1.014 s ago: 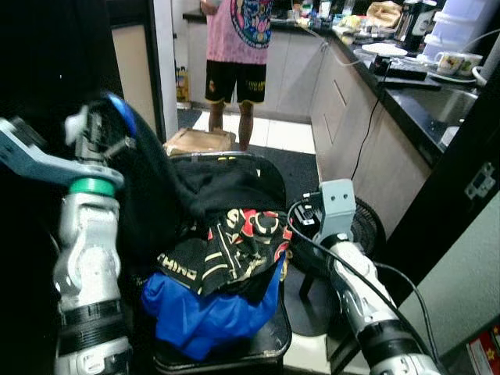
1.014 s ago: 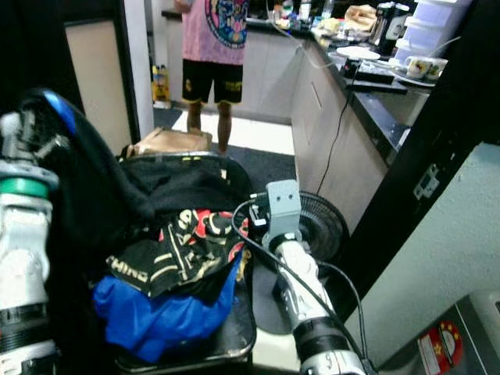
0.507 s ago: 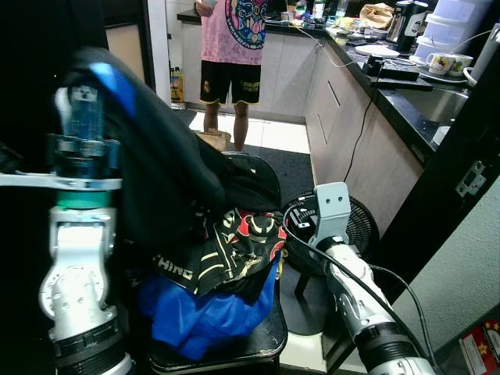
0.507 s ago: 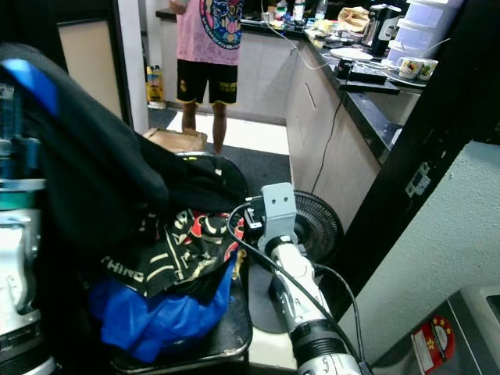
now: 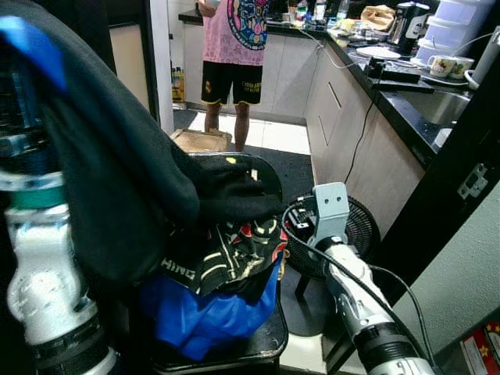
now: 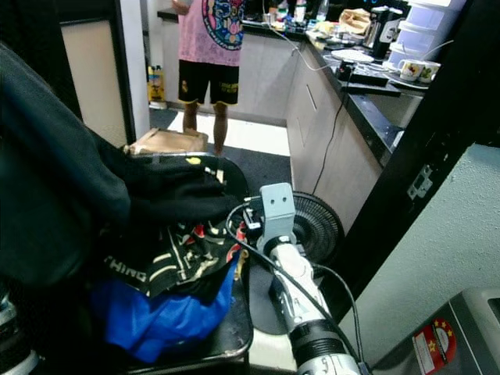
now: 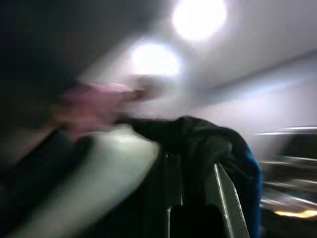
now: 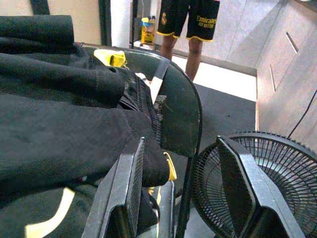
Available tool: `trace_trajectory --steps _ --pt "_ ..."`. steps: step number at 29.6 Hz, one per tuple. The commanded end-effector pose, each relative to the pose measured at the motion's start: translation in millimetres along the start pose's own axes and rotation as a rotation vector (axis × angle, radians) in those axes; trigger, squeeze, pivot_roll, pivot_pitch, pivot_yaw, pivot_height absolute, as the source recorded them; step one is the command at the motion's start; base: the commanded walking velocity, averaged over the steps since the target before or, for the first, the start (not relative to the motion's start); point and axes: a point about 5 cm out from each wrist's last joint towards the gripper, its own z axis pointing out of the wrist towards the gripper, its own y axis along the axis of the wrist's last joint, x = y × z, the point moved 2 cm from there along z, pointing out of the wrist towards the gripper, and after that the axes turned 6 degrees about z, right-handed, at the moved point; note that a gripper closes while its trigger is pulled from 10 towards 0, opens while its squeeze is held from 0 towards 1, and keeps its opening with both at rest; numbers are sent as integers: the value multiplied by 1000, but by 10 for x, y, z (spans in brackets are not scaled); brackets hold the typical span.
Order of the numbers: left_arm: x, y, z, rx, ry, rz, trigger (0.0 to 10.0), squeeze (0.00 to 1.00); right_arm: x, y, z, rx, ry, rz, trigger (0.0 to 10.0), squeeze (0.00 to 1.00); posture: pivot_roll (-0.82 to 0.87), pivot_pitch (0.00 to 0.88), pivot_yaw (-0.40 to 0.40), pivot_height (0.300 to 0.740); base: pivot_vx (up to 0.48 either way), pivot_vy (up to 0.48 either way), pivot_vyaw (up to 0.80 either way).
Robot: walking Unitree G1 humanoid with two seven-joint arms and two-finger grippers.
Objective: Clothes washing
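- The left hand (image 7: 198, 198) is raised high at the robot's left side, its two fingers closed on a black garment (image 5: 117, 180) with a blue trim; the cloth hangs over and between them in the blurred left wrist view.
- The garment drapes down from that hand and its far end lies on the pile of clothes (image 5: 226, 258) on the chair (image 5: 266, 176): a black patterned piece with red and cream print, and a blue one (image 5: 203, 316) underneath.
- The right hand (image 8: 183, 193) sits low beside the chair's edge with its fingers spread wide and nothing between them, close to the black cloth and the chair back.
- A floor fan (image 5: 355, 234) stands just beside the chair, right behind the right arm, with loose cables running along that arm.
- A person (image 5: 238, 47) stands further back by the kitchen tabletop (image 5: 406, 94).
- Risk: the hanging cloth may drag the patterned piece off the chair, since they overlap.
- Risk: the draped garment covers much of the head camera's left side, so the left arm could move half blind.
- Risk: the right arm, swinging out, could strike the fan or snag a cable.
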Motion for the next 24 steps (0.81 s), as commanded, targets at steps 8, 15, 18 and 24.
trace_trajectory --steps 8,15,18,24 --pt "-175 258 -45 -152 -137 -263 0 0 -86 -47 -41 20 -24 1 10000 0 -18 22 -42 740 0 0 0" --pt "-660 682 -277 -284 -600 -712 0 0 -90 -52 -47 19 -26 2 10000 0 -19 17 -43 740 0 0 0" --pt "-881 895 -474 -323 -870 -826 0 0 -80 -53 -46 20 -21 0 10000 0 -15 14 -46 740 0 0 0" --pt "-929 680 -572 -130 -906 -721 0 0 -62 -54 -36 22 -13 -2 10000 0 -11 11 -51 740 0 0 0"
